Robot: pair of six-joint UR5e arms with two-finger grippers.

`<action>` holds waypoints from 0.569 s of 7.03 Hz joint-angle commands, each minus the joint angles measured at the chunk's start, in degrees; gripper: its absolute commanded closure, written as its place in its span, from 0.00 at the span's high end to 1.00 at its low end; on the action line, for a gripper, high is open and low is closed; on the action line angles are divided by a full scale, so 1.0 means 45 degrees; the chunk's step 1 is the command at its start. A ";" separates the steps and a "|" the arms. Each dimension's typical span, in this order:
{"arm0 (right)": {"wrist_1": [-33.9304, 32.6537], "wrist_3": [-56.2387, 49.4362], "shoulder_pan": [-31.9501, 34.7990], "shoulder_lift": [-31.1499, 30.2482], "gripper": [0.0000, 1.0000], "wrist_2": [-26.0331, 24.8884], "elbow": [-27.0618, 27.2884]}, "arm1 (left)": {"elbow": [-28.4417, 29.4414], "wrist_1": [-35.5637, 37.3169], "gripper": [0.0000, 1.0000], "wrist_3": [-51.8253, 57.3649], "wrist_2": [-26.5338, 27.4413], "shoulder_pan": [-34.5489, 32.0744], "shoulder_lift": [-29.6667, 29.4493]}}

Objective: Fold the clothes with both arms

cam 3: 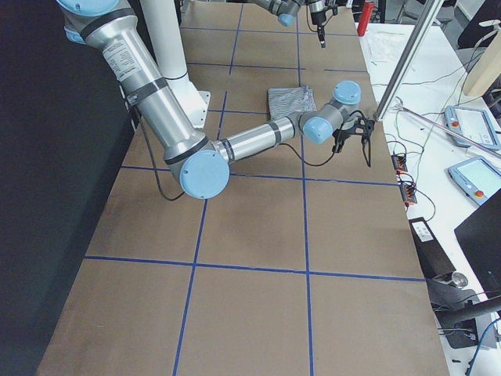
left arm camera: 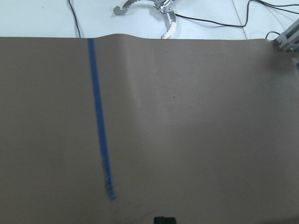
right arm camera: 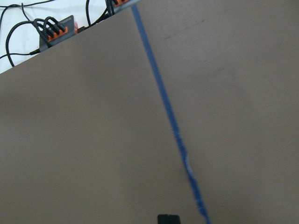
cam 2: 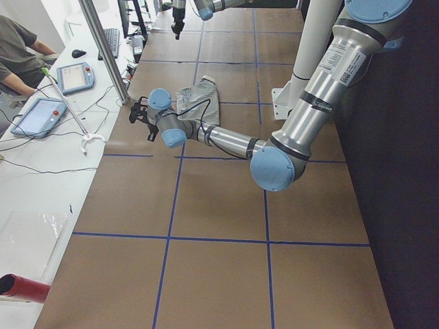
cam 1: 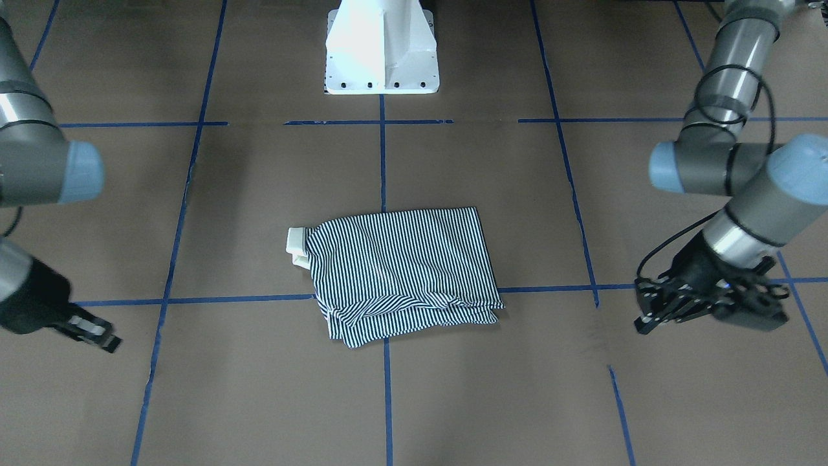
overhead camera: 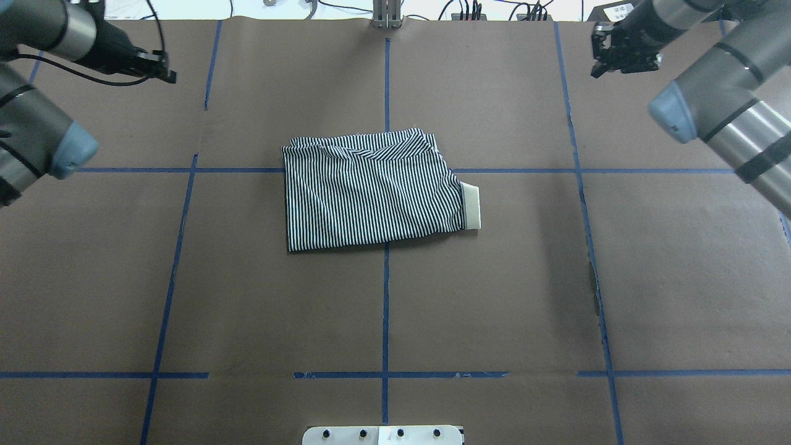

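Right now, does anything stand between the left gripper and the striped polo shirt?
Nothing visible does. Between the left gripper and the striped polo shirt there is only bare brown table cover with blue tape lines.

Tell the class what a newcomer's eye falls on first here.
The folded striped polo shirt lies in the middle of the table, its cream collar poking out toward the robot's right. The left gripper and right gripper hang well away from it on either side, touching nothing.
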 commanded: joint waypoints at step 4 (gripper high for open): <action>-0.0491 -1.0027 0.3489 -0.5956 0.29 0.0497 0.1623 | -0.5016 0.5518 0.12 0.8040 -0.0654 -0.4399 0.4460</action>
